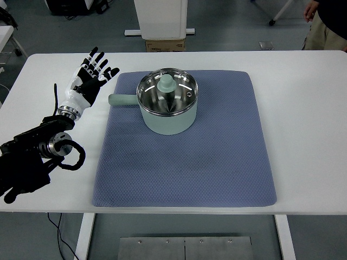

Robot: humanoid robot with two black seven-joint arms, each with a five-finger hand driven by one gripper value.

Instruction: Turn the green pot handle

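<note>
My left hand point(87, 82) is raised over the white table point(309, 108) with all five fingers point(96, 61) spread and extended, holding nothing. Its palm is black; the digits are black with white segment markings. It stands just left of the blue-grey quilted fabric mat point(184, 162), near the handle tip and not touching it. Behind the wrist, my black forearm point(32, 157) runs down to the picture's left edge, with a black cable looped beside it.

The pale green metal pot point(167, 107) stands upright on the far-left part of the mat. Its stub handle point(122, 99) (same pale green as the body) projects horizontally from the pot wall, with its long axis running left-right and its free end pointing left, toward my hand. The end lies at the mat's left border. A glass lid with a green knob point(166, 83) sits on the pot rim.

No brand, label or legible writing shows on the pot, mat or hand.

Beyond the table stand a white pedestal point(160, 19) and a cardboard box point(164, 45); part of a person point(325, 24) shows at top right.
</note>
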